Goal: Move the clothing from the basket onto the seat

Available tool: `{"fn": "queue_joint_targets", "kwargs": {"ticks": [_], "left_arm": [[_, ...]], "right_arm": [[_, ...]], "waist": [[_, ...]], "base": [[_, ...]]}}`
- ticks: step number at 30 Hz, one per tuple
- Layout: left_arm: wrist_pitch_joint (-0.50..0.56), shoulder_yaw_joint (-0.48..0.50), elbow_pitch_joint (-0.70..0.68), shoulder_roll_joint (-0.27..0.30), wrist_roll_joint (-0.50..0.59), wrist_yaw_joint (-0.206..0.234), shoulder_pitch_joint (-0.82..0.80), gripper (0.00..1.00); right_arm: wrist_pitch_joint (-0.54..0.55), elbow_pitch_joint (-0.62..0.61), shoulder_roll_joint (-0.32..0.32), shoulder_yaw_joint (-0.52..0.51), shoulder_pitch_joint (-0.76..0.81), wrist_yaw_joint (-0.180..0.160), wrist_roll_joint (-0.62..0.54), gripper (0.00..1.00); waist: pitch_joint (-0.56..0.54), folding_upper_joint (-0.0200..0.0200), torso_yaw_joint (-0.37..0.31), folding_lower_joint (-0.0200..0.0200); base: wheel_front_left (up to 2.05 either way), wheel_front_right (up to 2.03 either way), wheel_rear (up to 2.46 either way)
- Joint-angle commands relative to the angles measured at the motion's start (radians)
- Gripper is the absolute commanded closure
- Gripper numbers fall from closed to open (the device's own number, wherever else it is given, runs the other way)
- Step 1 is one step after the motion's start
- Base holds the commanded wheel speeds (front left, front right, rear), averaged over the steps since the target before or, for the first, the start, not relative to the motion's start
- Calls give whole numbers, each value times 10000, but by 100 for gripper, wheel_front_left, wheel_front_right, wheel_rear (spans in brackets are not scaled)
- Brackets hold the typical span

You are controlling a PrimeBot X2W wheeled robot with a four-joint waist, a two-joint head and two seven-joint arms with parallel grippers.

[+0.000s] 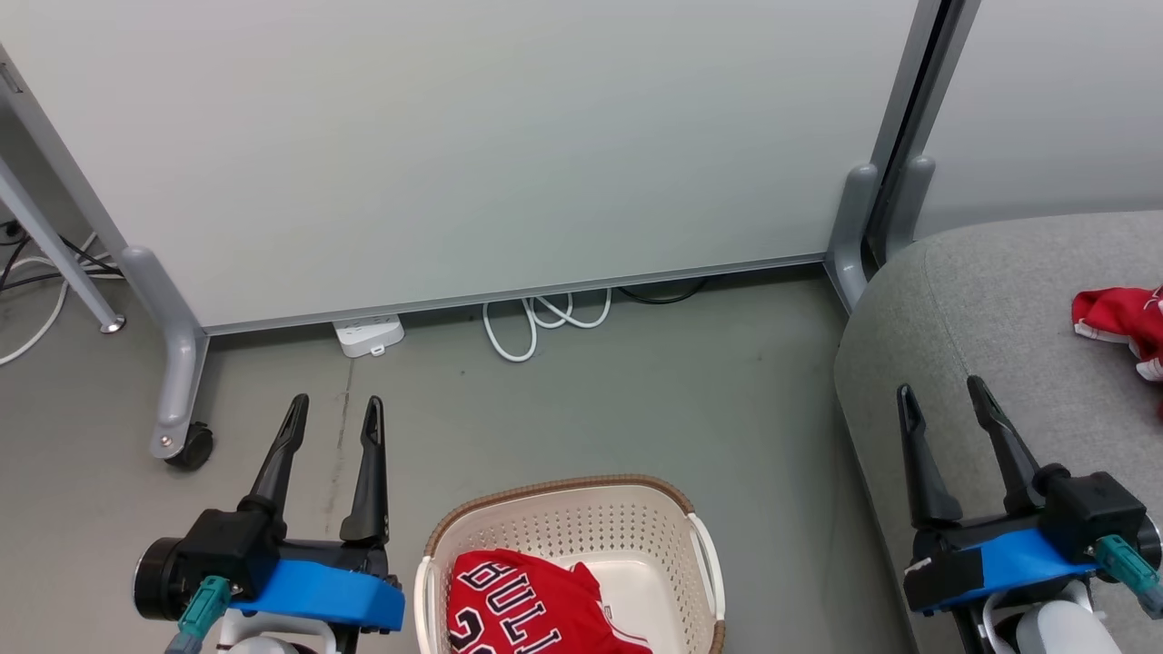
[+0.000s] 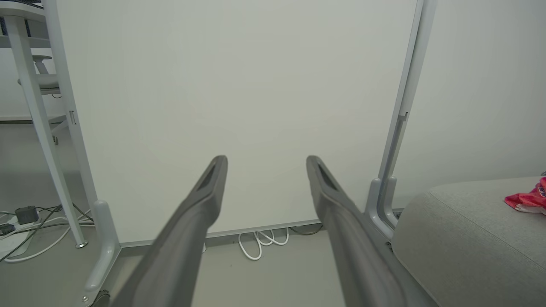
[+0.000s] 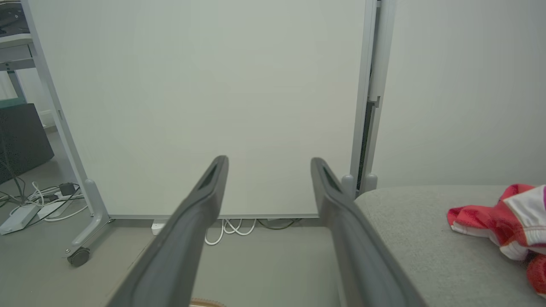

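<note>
A red jersey [image 1: 531, 609] with "BULLS" lettering lies in the cream basket [image 1: 654, 522] at the bottom centre of the head view. Red shorts [image 1: 1122, 322] with white trim rest on the grey seat [image 1: 990, 300] at the right, and they also show as shorts [image 3: 503, 219] and shorts [image 2: 527, 200] in the wrist views. My left gripper [image 1: 334, 409] hovers open and empty to the left of the basket. My right gripper [image 1: 940, 395] is open and empty above the seat's front left corner. Open fingers [image 2: 187, 230] and fingers [image 3: 192, 221] fill both wrist views.
A white partition panel [image 1: 472, 145] on grey legs with a castor [image 1: 186, 445] stands behind the basket. A white power strip [image 1: 368, 334] and looped white cable [image 1: 541, 322] lie at its foot. More cables [image 1: 36, 291] trail at the far left. Grey floor [image 1: 654, 400] separates basket and seat.
</note>
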Motion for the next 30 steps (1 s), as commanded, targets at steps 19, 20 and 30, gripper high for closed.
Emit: {"fn": "queue_joint_targets", "kwargs": {"ticks": [19, 20, 30], "left_arm": [[-33, 639, 216, -258, 293, -469, 534, 0], [-33, 626, 220, -259, 272, -457, 541, 0], [-33, 157, 474, -264, 388, -621, 179, 0]], "right_arm": [[-9, 115, 535, -205, 1032, -3, 150, 0], [-9, 125, 539, -199, 1038, -3, 148, 0], [-8, 176, 496, -172, 900, -3, 167, 0]], "waist": [[-228, 0, 247, 1], [-229, 0, 245, 1], [-136, 0, 145, 1]], "base": [[0, 0, 0], [0, 0, 0], [0, 0, 0]]}}
